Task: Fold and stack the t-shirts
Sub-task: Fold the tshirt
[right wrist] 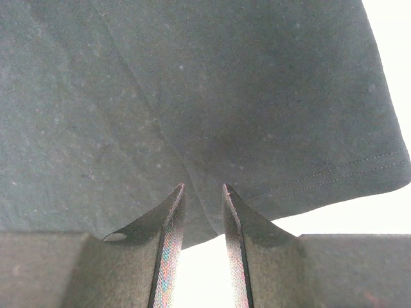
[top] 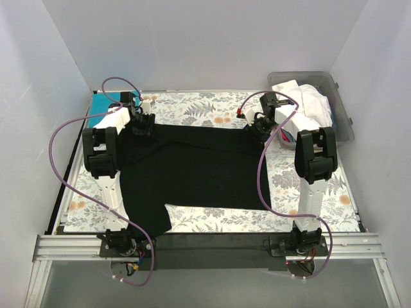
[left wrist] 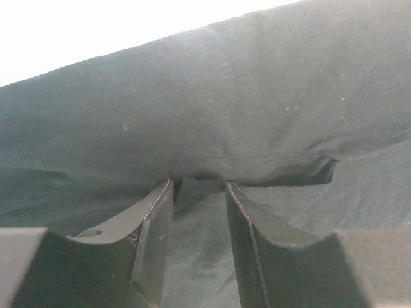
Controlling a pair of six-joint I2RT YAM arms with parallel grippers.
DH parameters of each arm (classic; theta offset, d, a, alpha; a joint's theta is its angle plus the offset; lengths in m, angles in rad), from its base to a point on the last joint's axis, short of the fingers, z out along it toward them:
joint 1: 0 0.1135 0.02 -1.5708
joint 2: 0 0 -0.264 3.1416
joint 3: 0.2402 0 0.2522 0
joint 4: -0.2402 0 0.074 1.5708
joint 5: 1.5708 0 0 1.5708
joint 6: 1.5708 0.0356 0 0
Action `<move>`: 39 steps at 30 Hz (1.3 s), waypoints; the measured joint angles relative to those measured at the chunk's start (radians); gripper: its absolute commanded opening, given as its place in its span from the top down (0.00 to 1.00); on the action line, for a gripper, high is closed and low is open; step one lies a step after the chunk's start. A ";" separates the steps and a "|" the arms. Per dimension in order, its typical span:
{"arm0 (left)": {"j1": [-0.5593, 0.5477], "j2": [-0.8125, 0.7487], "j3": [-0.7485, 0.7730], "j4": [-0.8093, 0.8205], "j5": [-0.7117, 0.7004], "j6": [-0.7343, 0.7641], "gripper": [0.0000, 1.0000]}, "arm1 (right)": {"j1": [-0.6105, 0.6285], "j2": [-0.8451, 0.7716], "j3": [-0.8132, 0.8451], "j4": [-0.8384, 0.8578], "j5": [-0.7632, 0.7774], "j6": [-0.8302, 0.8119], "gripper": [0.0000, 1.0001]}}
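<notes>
- The left end effector (left wrist: 199, 184), seen close in its wrist view, has its two fingers drawn near each other, a thin slot between them. A raised pucker of the black t-shirt (left wrist: 225, 96) sits at their tips.
- The right end effector (right wrist: 200, 187) is likewise narrowed. Its tips stand apart over the black t-shirt (right wrist: 192, 96) close to the stitched hem, and a crease runs into the slot.
- From above, the left arm (top: 103, 154) rises from its base, bends at a dark elbow and reaches away to the far left corner of the black t-shirt (top: 192, 167). Its end effector (top: 142, 122) is tipped down onto the cloth.
- The right arm (top: 314, 157) mirrors it, with its forearm angled inward and its end effector (top: 259, 128) down at the far right corner.
- The black t-shirt lies spread across the middle of the counter (top: 212, 218), on the floral cloth, with one sleeve pointing to the near left.
- A teal t-shirt (top: 103, 102) lies at the far left corner of the counter.
- A white t-shirt (top: 308, 102) is heaped in the grey tub (top: 343, 119) at the far right.
</notes>
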 measured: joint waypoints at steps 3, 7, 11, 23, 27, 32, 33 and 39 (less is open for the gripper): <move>-0.001 -0.006 0.000 0.000 0.000 -0.005 0.59 | 0.000 0.000 0.000 -0.001 0.000 0.000 0.64; -0.001 -0.023 0.000 -0.001 -0.001 -0.013 0.69 | 0.000 0.000 0.000 -0.001 0.000 0.000 0.64; -0.001 -0.040 0.000 -0.008 0.000 -0.013 0.77 | 0.000 0.000 0.000 -0.002 0.000 0.000 0.64; -0.004 -0.042 0.000 -0.026 0.000 -0.011 0.90 | -0.002 0.000 0.000 -0.002 0.000 -0.003 0.65; -0.005 -0.042 0.000 -0.026 -0.003 -0.011 1.00 | -0.005 0.000 0.000 -0.002 0.000 -0.003 0.66; -0.005 -0.042 -0.001 -0.027 -0.006 -0.010 1.00 | -0.006 0.000 0.000 -0.002 0.000 -0.003 0.67; -0.005 -0.045 -0.004 -0.027 -0.006 -0.009 1.00 | -0.008 0.000 0.000 -0.003 0.000 -0.003 0.67; -0.040 -0.143 -0.088 -0.064 0.011 0.002 1.00 | -0.017 0.000 0.000 -0.007 -0.001 -0.003 0.68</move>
